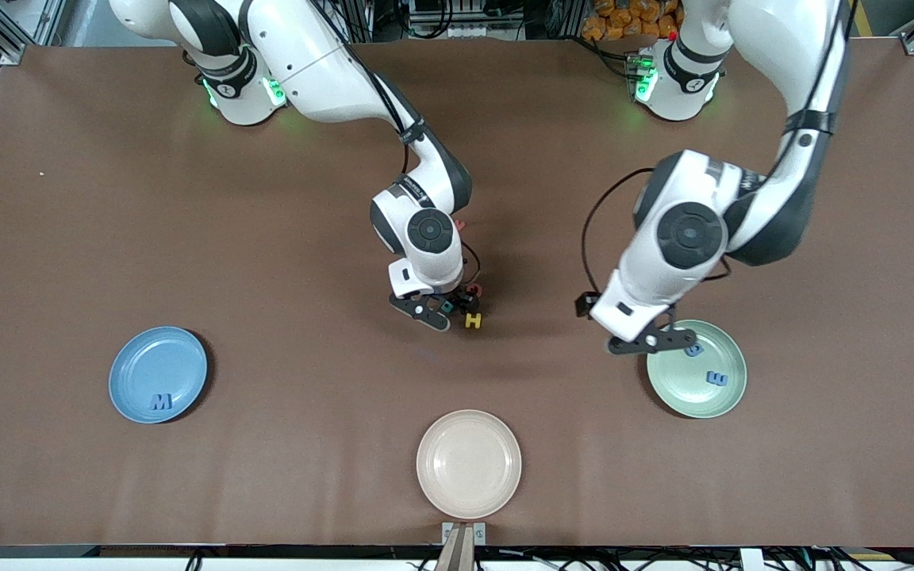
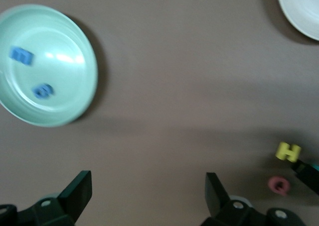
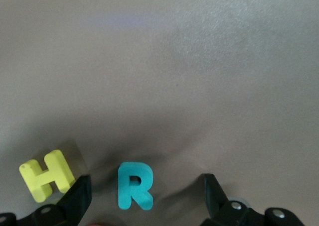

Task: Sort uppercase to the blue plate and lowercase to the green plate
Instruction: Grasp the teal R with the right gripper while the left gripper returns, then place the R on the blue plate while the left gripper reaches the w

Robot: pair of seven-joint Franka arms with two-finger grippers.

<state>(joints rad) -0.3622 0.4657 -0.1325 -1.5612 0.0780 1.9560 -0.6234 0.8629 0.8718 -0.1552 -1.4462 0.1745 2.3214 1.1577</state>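
Straddling the teal R (image 3: 134, 185), the right hand (image 1: 447, 309) sits low over the letter cluster mid-counter, fingers released and wide, R between them w/ nothing gripped yet. Yellow H (image 1: 473, 320) lies just beside one finger, on the side nearer the front cam. A red letter (image 2: 279, 184) sits near the H; can't read it from here, prob. the Q or w. More letters may be tucked under the wrist, hidden.

Left hand (image 1: 647, 339) hangs over the edge of the green plate (image 1: 731, 396), fingers released, empty. Two blue letters already lie in that plate: the E (image 1: 716, 378) and the g (image 1: 693, 350). Blue plate (image 1: 128, 373), toward the right arm's end, holds the W (image 1: 160, 402). Beige plate (image 1: 505, 484), nearest the front cam, holds nothing.

Judging by this, next step is closing on the R, then carrying it to the blue plate.

Risks:
- H is v. close to the finger. Closing or lowering could nudge it, or pinch R + H together.
- R is flat and thin; fingers stopping too high would slip off the top, too low would scrape the counter.
- R lies nearer one finger than the other, so the close may push it sideways before it seats, giving a skewed grip & a drop en route.
- Left hand high over the green plate rim: a careless move down could bump the plate and shift the g or E.
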